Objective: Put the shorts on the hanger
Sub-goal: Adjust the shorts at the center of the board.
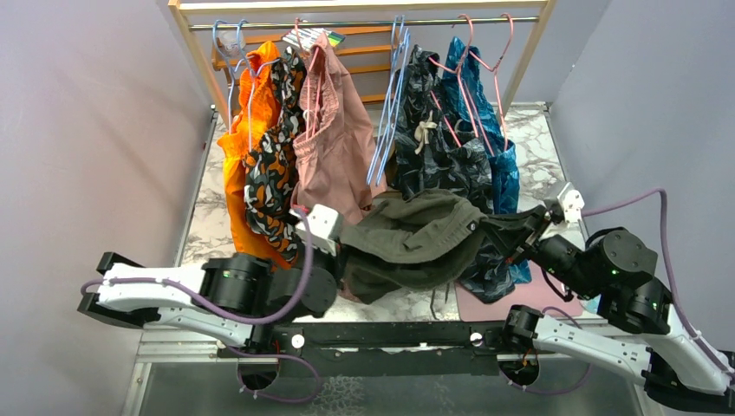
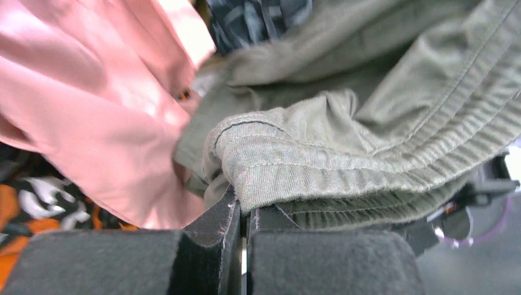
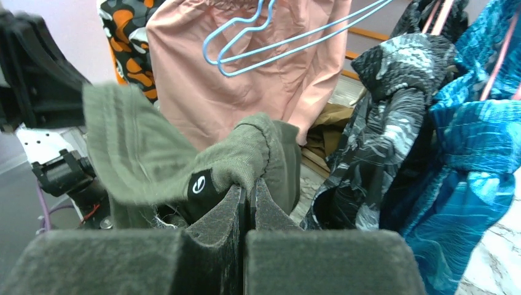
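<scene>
The dark olive-green shorts (image 1: 416,238) hang stretched between my two grippers above the table, in front of the rack. My left gripper (image 1: 340,243) is shut on the ribbed waistband at the left end; the band (image 2: 344,172) shows close up in the left wrist view. My right gripper (image 1: 487,227) is shut on the other end of the waistband (image 3: 246,153), next to a black label. Several light-blue wire hangers (image 1: 388,113) hang empty on the rail, behind and above the shorts; two of them (image 3: 276,40) show in the right wrist view.
The wooden rack's rail (image 1: 364,22) carries orange clothes (image 1: 247,147), dusty-pink shorts (image 1: 334,139), dark grey leaf-print shorts (image 1: 438,147), a blue garment (image 1: 498,156) and pink hangers (image 1: 485,78). The marble table (image 1: 208,208) has purple walls on both sides.
</scene>
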Tool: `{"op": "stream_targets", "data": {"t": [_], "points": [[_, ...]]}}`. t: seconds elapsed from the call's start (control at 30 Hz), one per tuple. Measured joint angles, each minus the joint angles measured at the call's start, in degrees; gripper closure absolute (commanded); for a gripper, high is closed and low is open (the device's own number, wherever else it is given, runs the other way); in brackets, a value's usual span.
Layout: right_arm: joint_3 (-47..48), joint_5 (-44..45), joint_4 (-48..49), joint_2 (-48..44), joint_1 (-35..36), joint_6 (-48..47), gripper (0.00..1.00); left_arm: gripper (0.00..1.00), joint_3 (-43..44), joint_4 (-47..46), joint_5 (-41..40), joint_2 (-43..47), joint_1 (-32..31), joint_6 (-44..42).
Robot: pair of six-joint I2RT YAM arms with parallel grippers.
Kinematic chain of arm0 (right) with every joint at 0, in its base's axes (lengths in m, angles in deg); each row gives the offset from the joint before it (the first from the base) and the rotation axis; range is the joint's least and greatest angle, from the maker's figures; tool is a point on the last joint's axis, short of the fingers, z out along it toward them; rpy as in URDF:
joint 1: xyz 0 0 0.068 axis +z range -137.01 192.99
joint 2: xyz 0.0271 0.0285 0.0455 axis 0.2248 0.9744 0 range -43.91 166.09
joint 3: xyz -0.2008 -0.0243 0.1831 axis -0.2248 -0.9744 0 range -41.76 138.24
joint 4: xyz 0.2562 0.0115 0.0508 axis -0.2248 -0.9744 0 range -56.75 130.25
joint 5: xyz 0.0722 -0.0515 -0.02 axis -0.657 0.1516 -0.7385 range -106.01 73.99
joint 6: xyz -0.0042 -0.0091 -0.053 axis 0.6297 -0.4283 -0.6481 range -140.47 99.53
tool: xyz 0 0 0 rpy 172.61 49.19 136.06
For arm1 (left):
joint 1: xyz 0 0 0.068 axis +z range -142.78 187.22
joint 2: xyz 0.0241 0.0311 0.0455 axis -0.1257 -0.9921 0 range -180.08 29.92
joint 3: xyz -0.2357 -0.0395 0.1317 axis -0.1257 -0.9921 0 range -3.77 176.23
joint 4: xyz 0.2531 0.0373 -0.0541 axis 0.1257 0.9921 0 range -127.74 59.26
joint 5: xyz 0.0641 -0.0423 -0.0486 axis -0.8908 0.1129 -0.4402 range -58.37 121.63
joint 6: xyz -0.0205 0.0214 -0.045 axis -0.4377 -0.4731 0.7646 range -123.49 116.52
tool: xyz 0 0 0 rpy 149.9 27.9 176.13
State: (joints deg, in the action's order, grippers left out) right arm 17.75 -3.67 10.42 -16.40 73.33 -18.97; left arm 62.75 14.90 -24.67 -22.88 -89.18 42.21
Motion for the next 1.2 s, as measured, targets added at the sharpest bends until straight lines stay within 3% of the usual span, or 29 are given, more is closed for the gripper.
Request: {"op": "stream_targets", "data": {"t": [0.27,0.43,0.73,0.93,1.07,1.2], "points": [[1.0,0.8,-1.2,-0.1,0.0,0.0,0.99,1.00,15.0,-1.0,-12.5,0.3,0.0,-17.7],[0.4,0.5,-2.5,3.1,0.0,0.0,0.99,1.00,18.8,-5.7,-15.7,-0.1,0.0,-27.8],[-6.4,-6.6,-6.1,3.2,0.0,3.5,0.99,1.00,7.3,-8.6,-13.0,4.5,0.0,-28.9],[-7.7,-12.0,-4.3,4.0,0.0,7.1,0.99,1.00,4.0,-8.7,-10.6,2.5,0.0,-28.2],[-7.8,-13.1,-2.7,8.3,0.0,9.6,0.99,1.00,5.7,-8.8,-11.2,-0.5,0.0,-30.8],[-1.0,-13.1,-3.3,13.1,0.0,8.7,0.99,1.00,17.9,-10.9,-11.8,-4.6,0.0,-39.9]]}}
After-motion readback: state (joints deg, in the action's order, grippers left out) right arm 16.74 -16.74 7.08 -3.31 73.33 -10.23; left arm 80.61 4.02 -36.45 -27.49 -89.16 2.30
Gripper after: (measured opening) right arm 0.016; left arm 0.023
